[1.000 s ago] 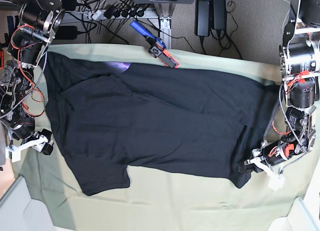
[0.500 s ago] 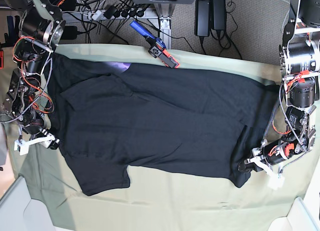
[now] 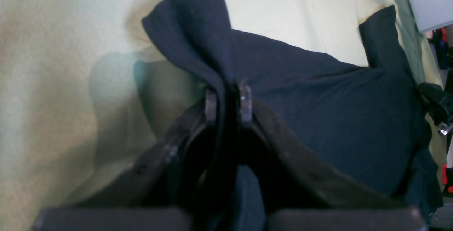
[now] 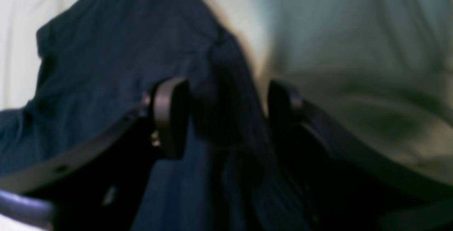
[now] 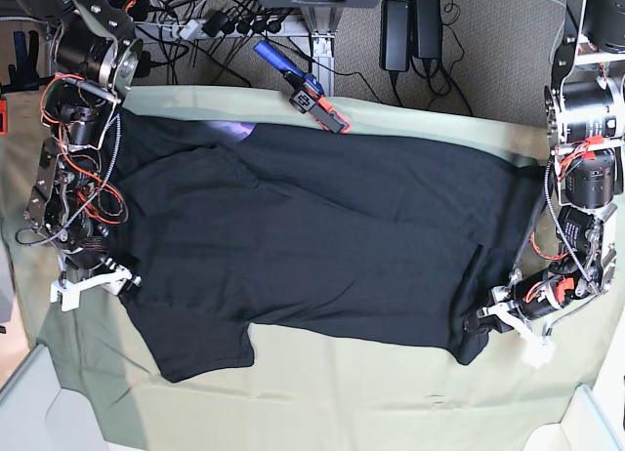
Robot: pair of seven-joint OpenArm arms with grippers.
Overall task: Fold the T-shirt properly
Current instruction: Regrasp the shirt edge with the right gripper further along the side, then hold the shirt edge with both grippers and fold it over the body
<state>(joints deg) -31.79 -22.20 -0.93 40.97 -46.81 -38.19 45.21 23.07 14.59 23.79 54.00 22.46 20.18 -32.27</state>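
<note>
t-shirt (image 5: 322, 236) long axis runs hand to hand. left hand (image 3: 226, 100) pinching 1 corner; right hand (image 4: 226, 117) spread, straddling opposite edge, no grip yet.

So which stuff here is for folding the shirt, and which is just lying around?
For the job:
- large black cloth T-shirt
- left gripper, shut on a pinch of the shirt
- right gripper, open at the shirt's edge

Just lying about:
- pale green table cloth
- blue and orange tool at the far edge
- black cables and power bricks behind

Pale green table cloth (image 5: 322, 397), cables (image 5: 195, 26), power bricks (image 5: 410, 26)
</note>
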